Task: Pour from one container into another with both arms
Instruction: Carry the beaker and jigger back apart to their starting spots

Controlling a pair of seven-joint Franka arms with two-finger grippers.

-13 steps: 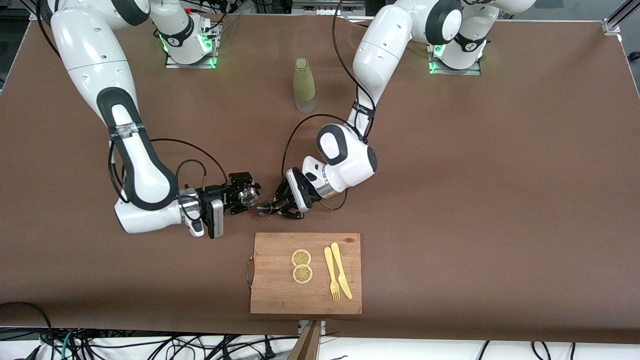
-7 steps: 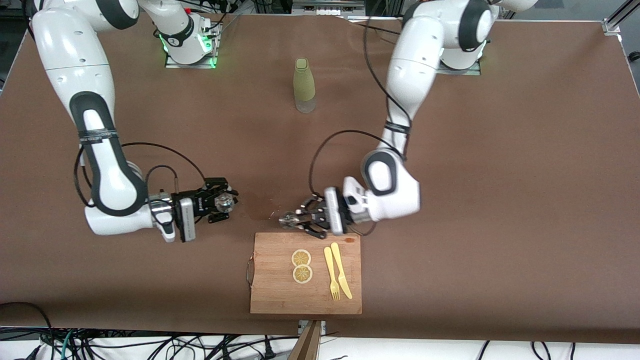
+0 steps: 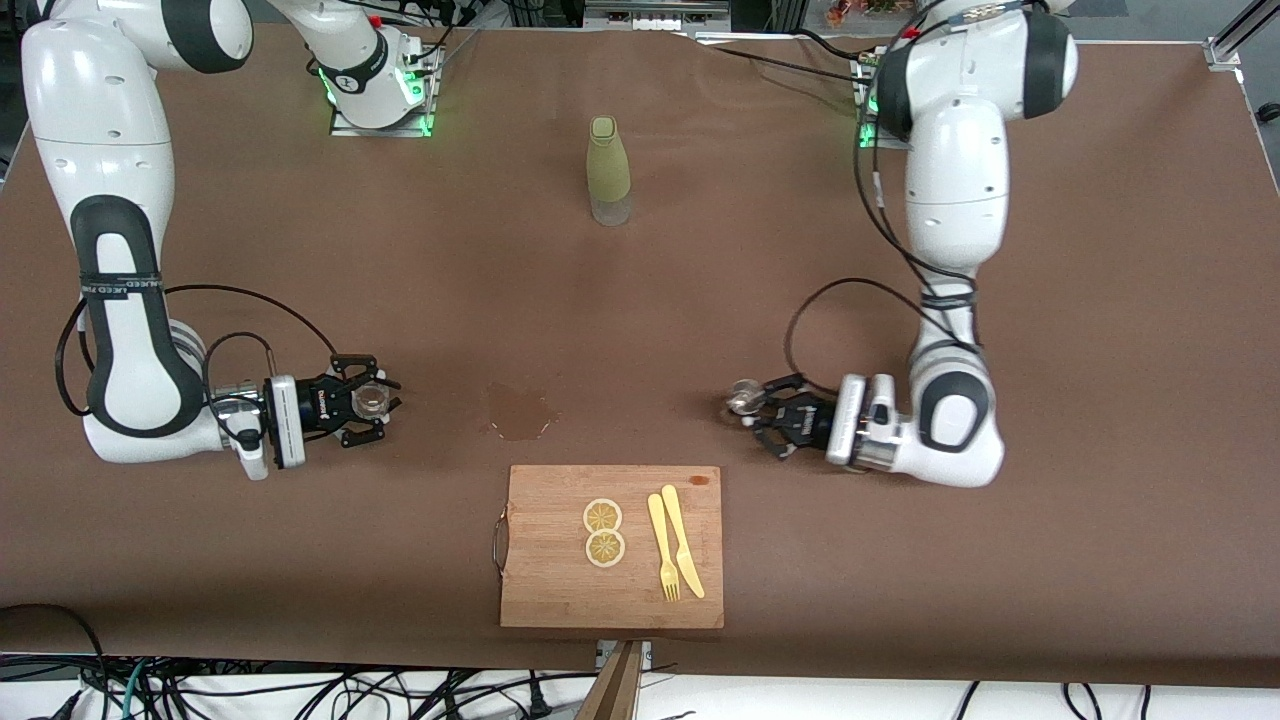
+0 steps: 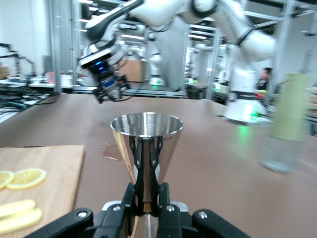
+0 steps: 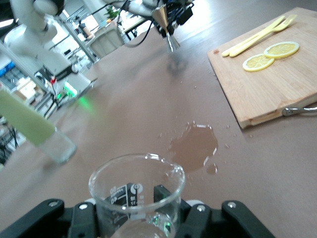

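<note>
In the front view the left gripper (image 3: 765,412) sat at the lower right of centre, its fingers closed around the stem of a steel jigger (image 3: 742,398) held upright; the left wrist view showed that jigger (image 4: 146,148) filling the middle of the frame, its cone mouth up and the black fingers (image 4: 162,197) pinched against its narrow waist. The right gripper (image 3: 368,402) sat at the lower left of the front view, clamped on a clear glass beaker (image 3: 372,397), and in the right wrist view the beaker (image 5: 136,190) stood at the bottom centre with its rim open and upright. Between the two grippers, at the middle of the front view, a wet spill (image 3: 518,411) darkened the brown table (image 3: 1100,300), just above the wooden cutting board (image 3: 612,546). On the board lay two lemon slices (image 3: 604,532) and, beside them, a yellow fork (image 3: 661,547) and yellow knife (image 3: 683,541). A green bottle (image 3: 607,170) stood upright at the upper centre of the front view, well apart from both grippers.
</note>
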